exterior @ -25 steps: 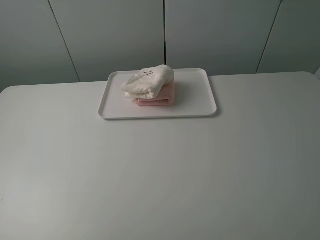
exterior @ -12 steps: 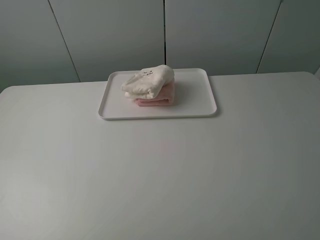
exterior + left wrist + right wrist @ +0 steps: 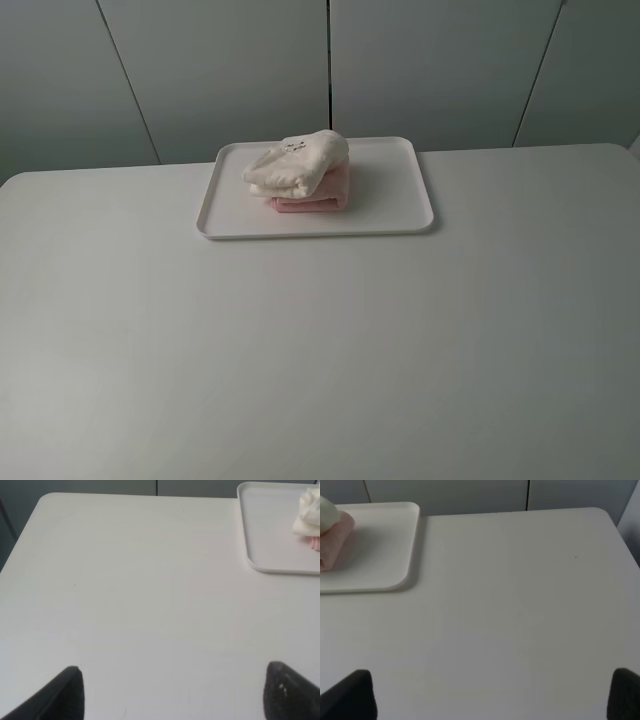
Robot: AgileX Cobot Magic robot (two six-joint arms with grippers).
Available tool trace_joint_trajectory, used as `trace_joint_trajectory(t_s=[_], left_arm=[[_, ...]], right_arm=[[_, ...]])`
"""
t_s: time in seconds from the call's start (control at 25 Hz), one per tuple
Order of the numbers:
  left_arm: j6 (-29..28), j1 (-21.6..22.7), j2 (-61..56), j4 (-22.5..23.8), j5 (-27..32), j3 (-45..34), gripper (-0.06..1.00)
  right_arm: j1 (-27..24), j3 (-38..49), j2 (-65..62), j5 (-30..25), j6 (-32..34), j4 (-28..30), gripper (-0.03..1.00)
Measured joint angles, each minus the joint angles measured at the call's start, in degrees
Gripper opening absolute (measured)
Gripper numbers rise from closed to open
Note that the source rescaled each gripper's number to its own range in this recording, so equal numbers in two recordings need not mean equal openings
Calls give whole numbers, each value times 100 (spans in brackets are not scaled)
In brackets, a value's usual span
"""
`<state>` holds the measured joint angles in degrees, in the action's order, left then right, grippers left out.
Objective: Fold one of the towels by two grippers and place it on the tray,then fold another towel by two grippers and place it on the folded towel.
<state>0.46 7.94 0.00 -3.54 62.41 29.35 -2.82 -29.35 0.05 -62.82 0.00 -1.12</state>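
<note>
1. Nothing has moved since the earlier frames: the towels, the tray and the table look the same throughout.
2. Pale pink folded towel [image 3: 312,196] lies flat on the white tray [image 3: 405,190], a little left of the tray's middle in the high view.
3. Cream-white towel [image 3: 296,163] sits folded on top of the pink one, touching it, loosely bunched and overhanging it toward the left.
4. White tray rests on the far middle part of the white table [image 3: 320,350], close to the table's back edge.
5. Grey panelled wall [image 3: 430,70] stands behind the table.
6. Neither arm shows in the high view.
7. Left gripper [image 3: 175,695] hangs over bare table, well apart from the tray; its two black fingertips [image 3: 67,692] stand wide apart with nothing between them.
8. Right gripper [image 3: 490,697] likewise hangs over bare table, well apart from the tray; its black fingertips [image 3: 352,695] are spread wide and hold nothing.
9. Both wrist views catch only an edge of the tray and a sliver of the stacked towels.
</note>
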Motion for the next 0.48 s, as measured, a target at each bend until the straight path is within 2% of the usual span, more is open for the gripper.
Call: trace_joint_trajectory(t_s=[0.16, 0.32, 0.48], left_arm=[[0, 0, 0, 0, 0, -9, 93], [0, 0, 0, 0, 0, -9, 93], [0, -78, 0, 0, 0, -9, 93]], right_arm=[[-71, 0, -10, 0, 0, -4, 100], [-437, 0, -10, 0, 0, -14, 100], [-467, 0, -10, 0, 0, -162, 100]])
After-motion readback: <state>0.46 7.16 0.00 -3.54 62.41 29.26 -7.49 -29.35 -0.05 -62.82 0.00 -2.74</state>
